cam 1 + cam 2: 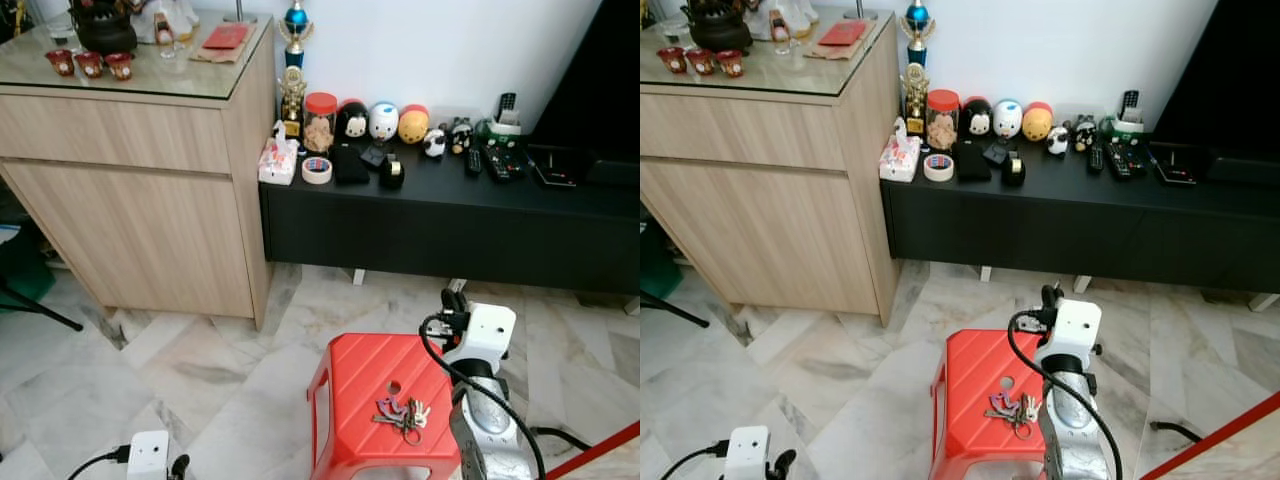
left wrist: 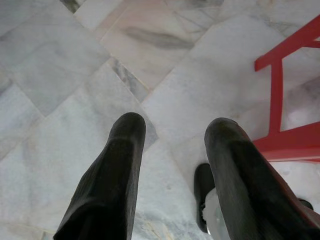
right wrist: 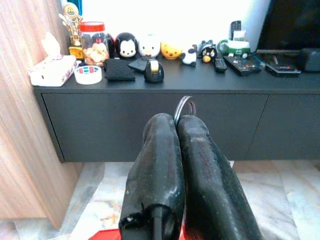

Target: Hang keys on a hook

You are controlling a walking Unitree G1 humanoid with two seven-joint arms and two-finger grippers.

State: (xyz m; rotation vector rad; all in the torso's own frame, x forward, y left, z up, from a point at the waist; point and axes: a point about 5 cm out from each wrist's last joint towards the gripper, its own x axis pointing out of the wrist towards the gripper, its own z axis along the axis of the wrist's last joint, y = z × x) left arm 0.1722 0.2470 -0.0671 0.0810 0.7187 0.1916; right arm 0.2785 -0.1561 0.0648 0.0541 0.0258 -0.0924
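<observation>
One key bunch (image 1: 402,412) on red stool (image 1: 355,385); right gripper (image 3: 177,125) above, pinched on metal ring (image 3: 184,107).

We see even, bright indoor light and soft shadows. The wall (image 1: 440,50) glares white, and the close fingers (image 3: 160,175) look slightly soft.

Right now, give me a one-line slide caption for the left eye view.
Keys lie on a red stool beside the right gripper, facing a black cabinet lined with trinkets.

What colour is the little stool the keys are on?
Red. The stool under the keys shows best in the left eye view.
</observation>
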